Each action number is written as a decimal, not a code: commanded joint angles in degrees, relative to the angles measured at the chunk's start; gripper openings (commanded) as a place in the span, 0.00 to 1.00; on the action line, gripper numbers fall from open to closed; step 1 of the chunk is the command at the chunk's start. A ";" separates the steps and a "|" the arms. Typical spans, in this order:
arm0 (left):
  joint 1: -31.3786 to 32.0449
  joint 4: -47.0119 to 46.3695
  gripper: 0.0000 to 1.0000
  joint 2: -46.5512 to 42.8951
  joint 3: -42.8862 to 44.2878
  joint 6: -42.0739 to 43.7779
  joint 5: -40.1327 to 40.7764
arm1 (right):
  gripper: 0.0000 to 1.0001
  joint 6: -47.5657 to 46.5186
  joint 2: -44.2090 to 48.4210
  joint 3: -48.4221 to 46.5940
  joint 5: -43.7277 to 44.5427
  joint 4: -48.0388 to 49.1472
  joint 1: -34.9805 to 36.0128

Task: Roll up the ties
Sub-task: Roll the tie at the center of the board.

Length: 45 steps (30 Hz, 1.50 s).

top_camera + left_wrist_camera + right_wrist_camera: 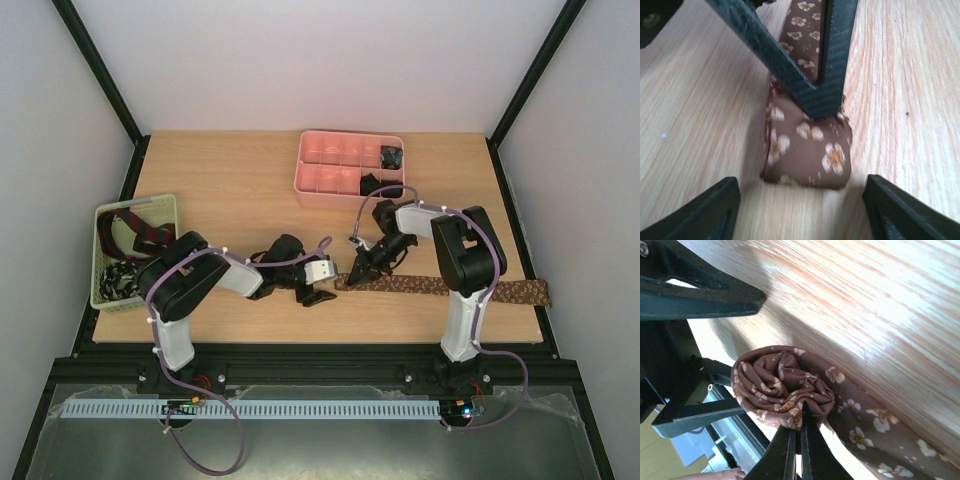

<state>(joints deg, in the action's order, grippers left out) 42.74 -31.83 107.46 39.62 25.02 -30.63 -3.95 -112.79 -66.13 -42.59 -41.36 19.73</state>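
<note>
**Right wrist view: tie pinched at its coil**

Rolling well would likely call for a tight core and aligned edges. The right gripper (801,415), angled down, was clamped shut on the coiled end of the brown tie (782,385). The rest lay flat on the table (230,200), running rightward. The left gripper (800,205) sat low and open, straddling the coil.

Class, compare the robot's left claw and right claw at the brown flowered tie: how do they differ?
The left claw stands open, while the right claw is shut. The left claw's fingers flank the rolled end of the brown tie without touching it, whereas the right claw pinches that roll. Both claws are at the same rolled end, low over the wooden table.
</note>
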 commanded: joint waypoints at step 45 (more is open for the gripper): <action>-1.69 -9.67 0.73 6.94 -1.41 -3.44 -8.54 | 0.01 -0.23 -7.06 5.79 3.86 3.58 -3.87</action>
<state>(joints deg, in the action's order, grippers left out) 41.15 -40.64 113.51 41.01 24.71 -38.81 -4.67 -115.59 -61.71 -48.01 -39.27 15.68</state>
